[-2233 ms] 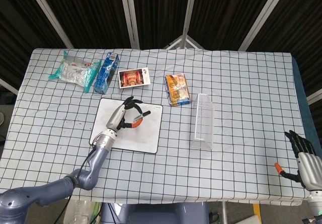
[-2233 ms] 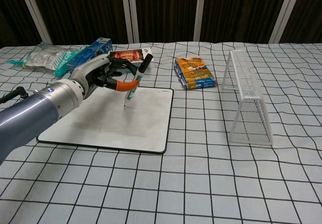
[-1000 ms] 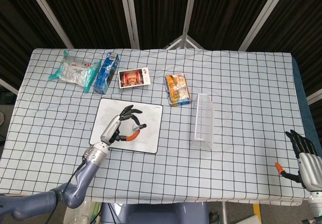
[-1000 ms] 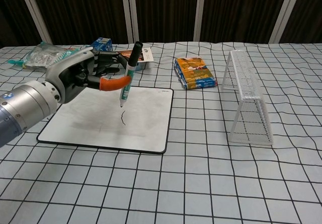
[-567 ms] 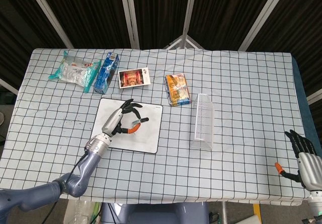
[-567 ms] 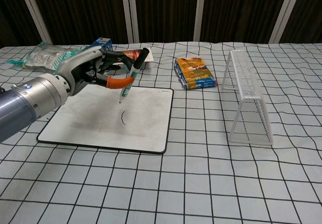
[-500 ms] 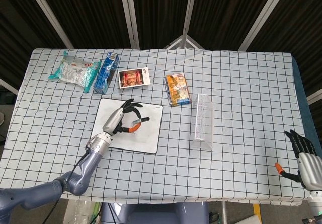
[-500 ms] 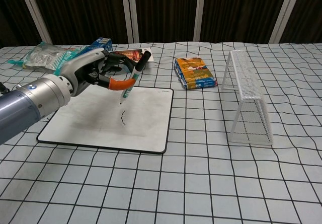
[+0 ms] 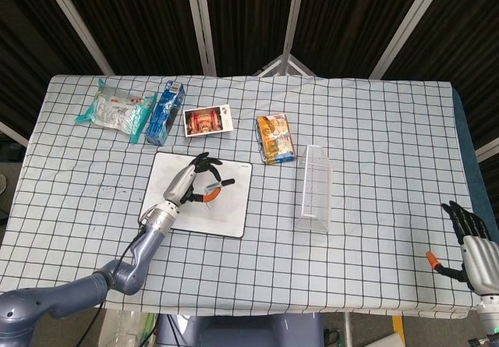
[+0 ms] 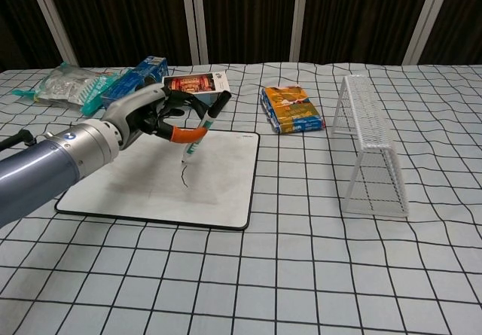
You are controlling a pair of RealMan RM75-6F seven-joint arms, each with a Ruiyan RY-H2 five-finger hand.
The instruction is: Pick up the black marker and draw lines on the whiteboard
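My left hand (image 10: pixel 154 117) (image 9: pixel 189 182) holds the black marker (image 10: pixel 203 131) over the whiteboard (image 10: pixel 135 184) (image 9: pixel 234 210). The marker is tilted, cap end up and to the right. Its tip is at the top of a short dark line (image 10: pixel 184 175) drawn on the board; whether it touches the board I cannot tell. My right hand (image 9: pixel 470 244) hovers above the table's front right corner with its fingers spread and nothing in it; only the head view shows it.
A white wire rack (image 10: pixel 367 147) lies right of the board. An orange snack pack (image 10: pixel 291 109) sits behind it. A red card box (image 10: pixel 197 83), a blue carton (image 10: pixel 135 75) and a clear wrapped packet (image 10: pixel 68 85) line the far left.
My left hand has lowered the marker from above the board down to the top end of the short line, with the cap tipped further right. The right hand has not moved.
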